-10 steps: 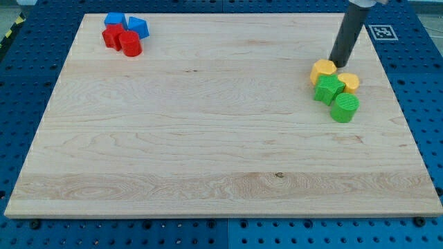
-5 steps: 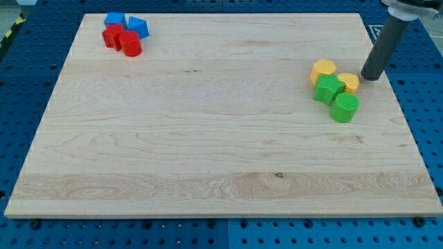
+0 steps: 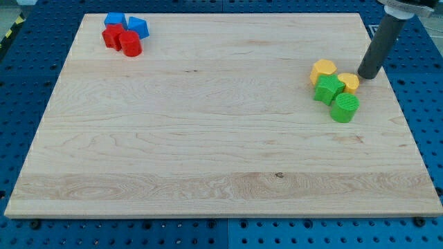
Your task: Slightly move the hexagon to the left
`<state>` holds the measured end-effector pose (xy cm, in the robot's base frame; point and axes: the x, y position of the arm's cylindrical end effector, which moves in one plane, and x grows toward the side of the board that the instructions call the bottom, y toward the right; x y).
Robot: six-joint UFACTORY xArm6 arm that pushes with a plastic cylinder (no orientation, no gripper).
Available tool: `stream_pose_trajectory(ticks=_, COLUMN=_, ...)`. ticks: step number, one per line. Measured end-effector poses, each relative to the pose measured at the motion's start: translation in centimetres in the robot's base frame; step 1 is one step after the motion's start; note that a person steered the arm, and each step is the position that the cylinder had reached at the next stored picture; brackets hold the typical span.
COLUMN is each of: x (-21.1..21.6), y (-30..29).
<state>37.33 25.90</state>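
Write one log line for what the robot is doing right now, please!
my tip right of small yellow block, not clearly touching | yellow hexagon block upper-left in cluster | green blocks below | hexagon not yet pushed left

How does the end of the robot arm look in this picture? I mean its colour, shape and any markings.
It is a plain, straight, dark grey rod with a round cross-section and a matt surface. My tip is flat-ended and shows no markings, cables or stickers. At the view's top the rod enters a lighter grey, wider collar, mostly cut off by the frame.
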Motion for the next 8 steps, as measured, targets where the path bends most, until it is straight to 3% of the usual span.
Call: stream_pose_trajectory(ticks=8, x=0.0, y=-4.6)
